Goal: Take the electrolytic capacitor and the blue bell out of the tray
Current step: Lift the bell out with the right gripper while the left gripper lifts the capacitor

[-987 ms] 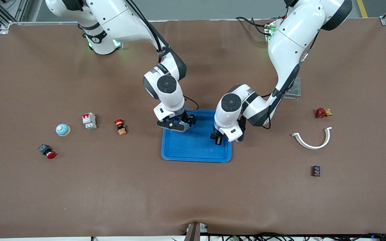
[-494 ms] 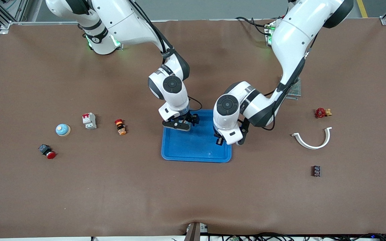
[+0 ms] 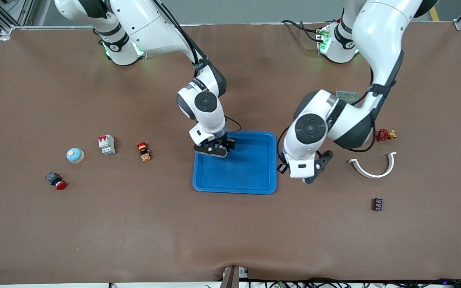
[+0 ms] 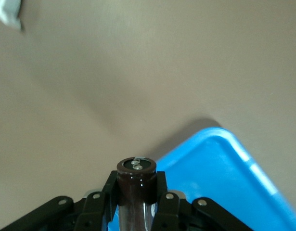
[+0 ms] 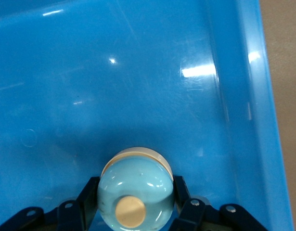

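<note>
The blue tray [image 3: 234,191] lies mid-table. My right gripper [image 3: 214,149] is down in the tray's corner nearest the right arm's base. In the right wrist view its fingers [image 5: 180,188] clamp both sides of the light blue bell [image 5: 138,173] with a cream button, and the bell rests on the tray floor [image 5: 138,72]. My left gripper [image 3: 283,168] hangs just off the tray's edge toward the left arm's end. It is shut on the dark brown electrolytic capacitor [image 4: 136,166], held over the brown table beside the tray corner [image 4: 225,163].
Toward the right arm's end lie a second light blue bell [image 3: 75,155], a white breaker [image 3: 107,144], an orange-red button [image 3: 143,151] and a red push switch [image 3: 56,181]. Toward the left arm's end lie a white curved piece [image 3: 372,166], a red valve [image 3: 383,135] and a dark block [image 3: 377,204].
The left arm carried the capacitor from over the tray out past its edge toward the left arm's end. The right gripper shifted slightly and closed on the bell.
</note>
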`<action>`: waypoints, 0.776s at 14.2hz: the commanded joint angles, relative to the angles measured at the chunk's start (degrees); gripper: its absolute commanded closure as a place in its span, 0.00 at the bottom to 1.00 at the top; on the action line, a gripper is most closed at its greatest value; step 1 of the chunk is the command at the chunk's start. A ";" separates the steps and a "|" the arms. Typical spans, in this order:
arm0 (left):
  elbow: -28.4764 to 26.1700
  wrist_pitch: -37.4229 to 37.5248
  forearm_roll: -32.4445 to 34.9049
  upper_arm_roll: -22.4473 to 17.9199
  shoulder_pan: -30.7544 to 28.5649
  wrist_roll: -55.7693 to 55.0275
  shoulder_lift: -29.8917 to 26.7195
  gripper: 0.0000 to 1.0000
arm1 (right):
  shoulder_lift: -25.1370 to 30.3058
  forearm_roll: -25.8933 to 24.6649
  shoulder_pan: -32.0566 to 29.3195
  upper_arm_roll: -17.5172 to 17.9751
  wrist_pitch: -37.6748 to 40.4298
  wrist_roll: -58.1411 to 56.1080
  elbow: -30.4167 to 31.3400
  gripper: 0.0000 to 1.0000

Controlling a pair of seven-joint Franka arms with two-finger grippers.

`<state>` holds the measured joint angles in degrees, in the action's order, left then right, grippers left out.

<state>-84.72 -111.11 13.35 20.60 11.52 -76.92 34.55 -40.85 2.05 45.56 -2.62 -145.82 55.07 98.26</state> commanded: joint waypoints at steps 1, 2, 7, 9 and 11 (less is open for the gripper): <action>-4.47 1.42 -0.87 0.40 -3.60 15.60 -3.52 1.00 | -0.55 -1.26 0.75 -0.63 0.10 1.62 -1.06 0.55; -5.62 1.42 -0.87 0.40 -5.01 20.53 -4.39 1.00 | -0.29 -1.26 0.67 -0.63 0.53 1.97 -1.49 0.55; -18.25 -5.32 -0.78 0.40 -12.82 39.89 -12.82 1.00 | 5.15 -1.26 -0.91 -0.81 15.16 1.98 -6.57 0.55; -23.89 -10.25 -0.78 0.40 -15.73 45.86 -15.55 1.00 | 10.41 -1.26 -2.75 -0.72 25.28 -1.95 -8.61 0.55; -26.71 -12.02 -0.78 0.40 -18.19 51.84 -17.05 1.00 | 15.95 -1.00 -6.52 -0.63 32.67 -8.71 -8.61 0.55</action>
<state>-105.41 -120.18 13.33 20.60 -4.35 -30.19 21.88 -31.26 1.88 43.08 -4.26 -119.00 51.59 87.98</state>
